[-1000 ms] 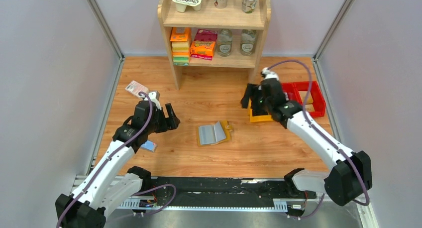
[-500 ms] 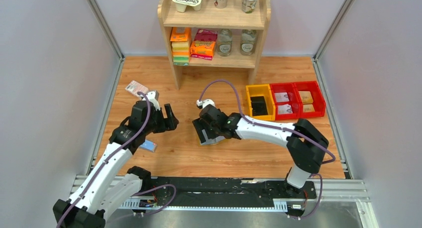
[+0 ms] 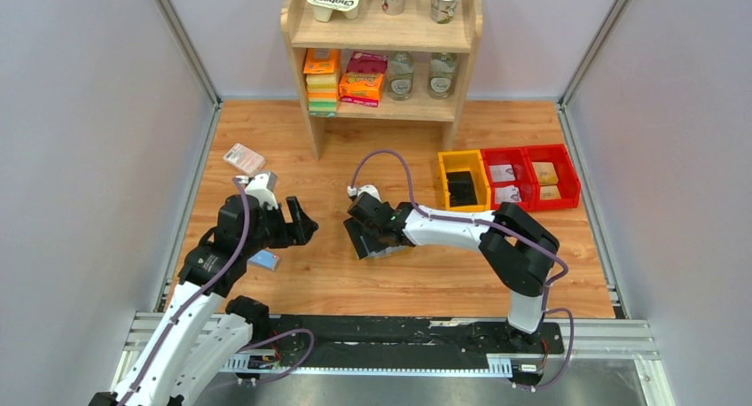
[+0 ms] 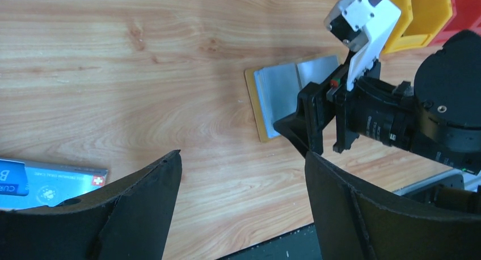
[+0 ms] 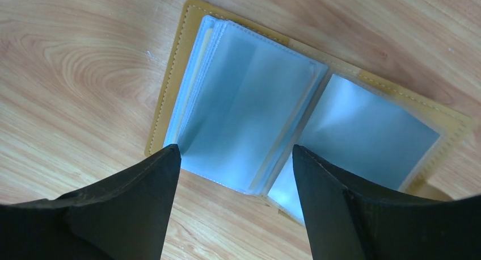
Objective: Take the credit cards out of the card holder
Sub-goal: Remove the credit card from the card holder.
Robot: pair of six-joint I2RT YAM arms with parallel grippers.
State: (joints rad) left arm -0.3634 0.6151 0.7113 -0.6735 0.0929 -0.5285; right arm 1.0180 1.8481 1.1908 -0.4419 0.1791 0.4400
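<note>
White arms (image 3: 454, 225), black joints (image 3: 523, 257) (purple cables (image 3: 383, 152))

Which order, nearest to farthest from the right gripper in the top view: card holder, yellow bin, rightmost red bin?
1. The card holder, under the right gripper.
2. The yellow bin, to its right.
3. The rightmost red bin, far right.

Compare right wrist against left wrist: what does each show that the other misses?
Right wrist only: the card holder close up, with clear sleeves stacked on its left panel and a stitched tan border, and the open right gripper over it. Left wrist only: a blue bar at lower left, the yellow bin, a red bin corner, the right gripper seen from outside, and the open left gripper. Both: the card holder lying open on the wooden table.
</note>
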